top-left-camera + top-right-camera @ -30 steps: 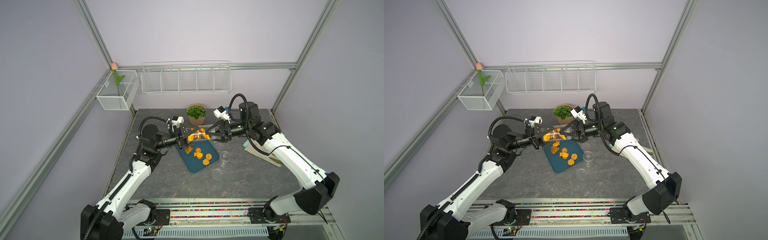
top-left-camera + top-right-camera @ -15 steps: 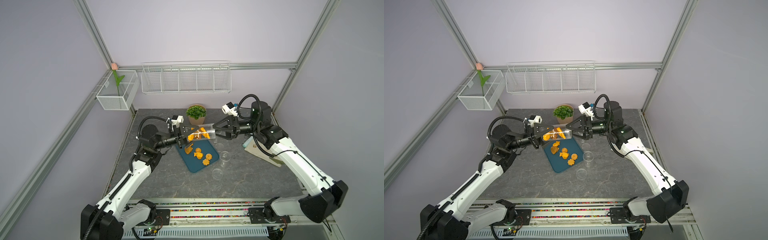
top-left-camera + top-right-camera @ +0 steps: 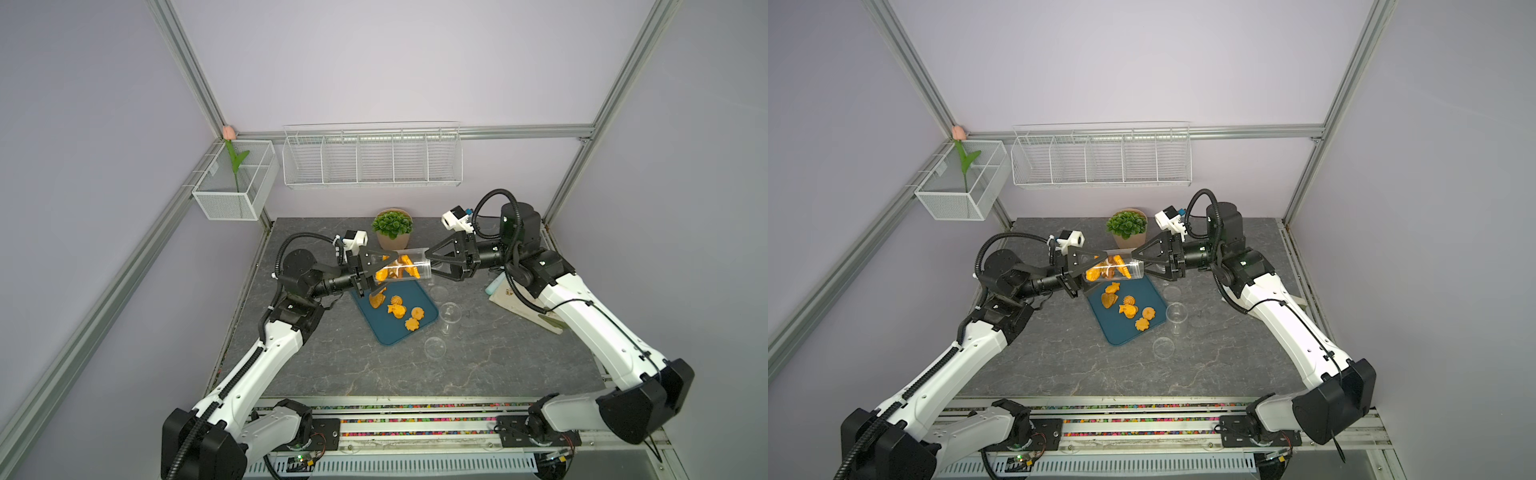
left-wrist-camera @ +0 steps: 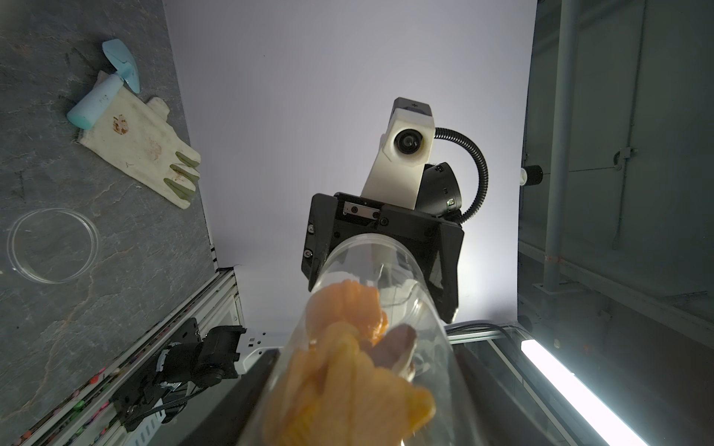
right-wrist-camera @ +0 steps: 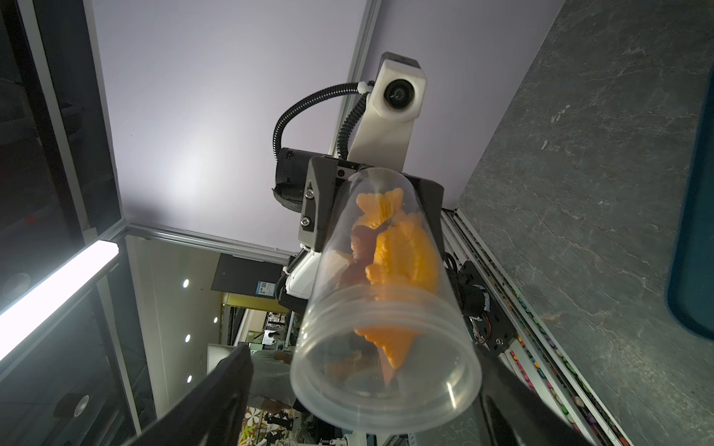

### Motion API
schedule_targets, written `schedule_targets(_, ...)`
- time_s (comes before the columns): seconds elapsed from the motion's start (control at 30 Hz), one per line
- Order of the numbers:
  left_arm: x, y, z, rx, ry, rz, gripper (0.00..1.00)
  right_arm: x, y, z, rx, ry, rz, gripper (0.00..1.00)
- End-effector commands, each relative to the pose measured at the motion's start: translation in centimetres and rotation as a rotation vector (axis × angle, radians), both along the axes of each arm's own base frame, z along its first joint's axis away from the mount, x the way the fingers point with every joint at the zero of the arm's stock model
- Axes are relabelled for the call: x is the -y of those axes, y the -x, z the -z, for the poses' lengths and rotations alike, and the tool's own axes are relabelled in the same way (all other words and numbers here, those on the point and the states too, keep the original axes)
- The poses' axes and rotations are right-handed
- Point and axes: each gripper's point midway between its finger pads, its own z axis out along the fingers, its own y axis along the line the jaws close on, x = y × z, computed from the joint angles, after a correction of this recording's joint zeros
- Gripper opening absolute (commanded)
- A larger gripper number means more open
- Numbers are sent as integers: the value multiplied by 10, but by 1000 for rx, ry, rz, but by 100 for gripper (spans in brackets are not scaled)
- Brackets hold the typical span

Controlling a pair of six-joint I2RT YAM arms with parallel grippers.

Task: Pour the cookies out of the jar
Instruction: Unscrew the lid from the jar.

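Grey stone-patterned table (image 3: pixel 478 365) fills the floor of a lilac-walled cell, and on it lies a teal tray (image 3: pixel 384 334), the landing place for what I pour. My left pincer (image 3: pixel 376 272) is clenched on the closed end of the jar (image 3: pixel 419 266) and carries it in the air over the far end of the tray, so that whatever drops lands there and not on the stone. A handful of spilled cookies (image 3: pixel 397 311) lie on the tray already. The other cookies (image 3: pixel 395 271) sit inside the jar.

My right pincer (image 3: pixel 430 266) has its jaws spread on either side of the threaded mouth. The right wrist view shows a gap between one finger and the rim, so I judge it is not gripping, only placed to steady or take that end.

The jar's long axis runs about level, across the table from my left side to my right, with the open mouth pointing at my right wrist. Lying this flat, the cookies bunch mid-jar. I judge the mouth must dip toward the tray before the rest come out
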Motion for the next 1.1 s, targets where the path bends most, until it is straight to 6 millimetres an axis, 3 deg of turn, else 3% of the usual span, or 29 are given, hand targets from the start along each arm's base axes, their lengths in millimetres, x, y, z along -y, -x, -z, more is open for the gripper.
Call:
schedule_targets(0.0,-1,1,-5,11,11,4,67,0,10,-1,-25,10,-40,86)
schedule_targets(0.53,-1,3,5,-1,-26,7,67,-3,9,4,-23,35,-25,70)
schedule_targets(0.83,-1,3,7,-6,-29,8,67,-4,10,5,4,35,-23,68)
schedule_targets(1.07,0,3,6,-8,-30,20,67,-1,10,7,144,43,-11,67)
